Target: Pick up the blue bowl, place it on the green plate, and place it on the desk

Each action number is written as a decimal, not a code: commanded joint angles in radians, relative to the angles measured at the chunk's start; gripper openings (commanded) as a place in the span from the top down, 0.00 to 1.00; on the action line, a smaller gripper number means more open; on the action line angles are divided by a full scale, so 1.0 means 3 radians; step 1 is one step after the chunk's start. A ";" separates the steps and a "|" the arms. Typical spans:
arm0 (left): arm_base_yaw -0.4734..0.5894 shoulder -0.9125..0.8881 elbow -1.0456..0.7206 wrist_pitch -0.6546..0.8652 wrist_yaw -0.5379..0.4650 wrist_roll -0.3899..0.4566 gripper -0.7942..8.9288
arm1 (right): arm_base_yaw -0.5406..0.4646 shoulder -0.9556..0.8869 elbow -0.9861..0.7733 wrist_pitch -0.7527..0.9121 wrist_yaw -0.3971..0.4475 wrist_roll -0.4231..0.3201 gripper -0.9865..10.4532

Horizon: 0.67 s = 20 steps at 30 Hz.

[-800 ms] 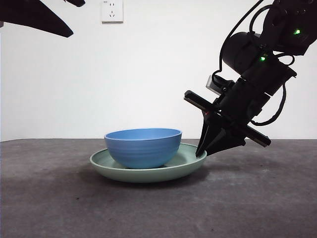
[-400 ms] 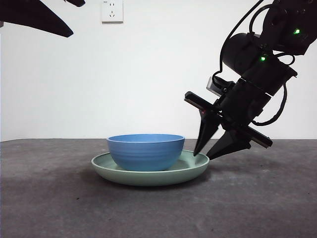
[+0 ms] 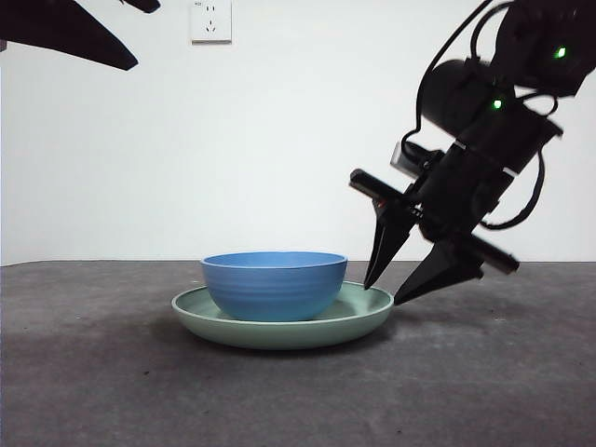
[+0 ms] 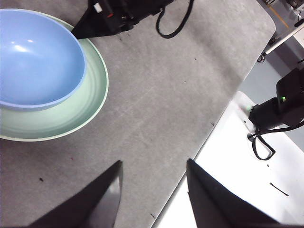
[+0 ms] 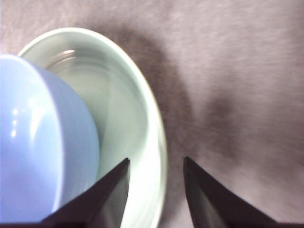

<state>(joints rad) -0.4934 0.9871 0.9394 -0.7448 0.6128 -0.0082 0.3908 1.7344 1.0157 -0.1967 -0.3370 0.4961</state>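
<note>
**On the plate: bowl seated, right jaws spread**

On the desk [image 3: 112, 372], green plate [image 3: 363, 312] lying flat, blue bowl [image 3: 273, 284] upright inside it. Right gripper [image 3: 396, 287] tilted down at the plate's rim, jaws apart, straddling that rim, gripping nothing. Left gripper [image 4: 152, 185] raised well off to the side, jaws apart, empty.
</note>
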 commanded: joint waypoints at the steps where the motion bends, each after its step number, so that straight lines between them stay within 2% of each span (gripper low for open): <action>1: -0.0017 0.0022 0.0031 0.0017 0.0025 0.0066 0.69 | 0.0003 -0.0182 0.0069 -0.0097 0.0085 -0.0175 0.76; 11: -0.0017 0.0022 0.0031 0.0018 0.0025 0.0066 0.69 | 0.0036 -0.1104 0.0069 -0.0816 0.0062 -0.0825 0.76; 16: -0.0017 0.0022 0.0031 0.0023 0.0025 0.0066 0.69 | 0.0151 -0.1607 0.0067 -0.1417 0.0037 -0.1139 0.76; 20: -0.0017 0.0022 0.0031 0.0024 0.0025 0.0066 0.69 | 0.0313 -0.1925 0.0067 -0.1720 -0.0006 -0.1294 0.76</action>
<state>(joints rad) -0.4934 0.9871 0.9394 -0.7448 0.6128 -0.0082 0.4698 1.1610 1.0168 -0.7074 -0.3328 0.1539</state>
